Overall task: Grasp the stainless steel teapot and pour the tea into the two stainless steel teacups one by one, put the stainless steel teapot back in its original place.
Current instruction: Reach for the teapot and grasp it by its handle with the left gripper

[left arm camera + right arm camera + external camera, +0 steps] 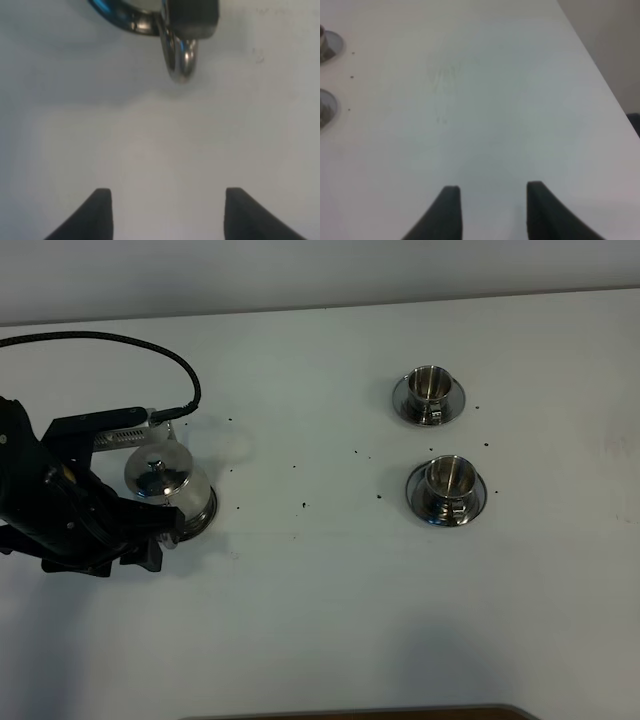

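While the teapot [175, 485] stands just beside it, the left end effector [167, 192] gapes empty; the right end effector [490, 189], half-open, holds nothing.

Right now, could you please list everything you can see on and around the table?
teapot: one, shiny steel, left part of table
teacups: two, shiny steel, right part, each on a saucer
saucers: two, steel, under the teacups
specks: several, dark, scattered between teapot and teacups
table: one, white, beneath everything
cable: one, black, arching behind the teapot
left hand: one, black, open, near the teapot
right hand: one, black, open, over bare table
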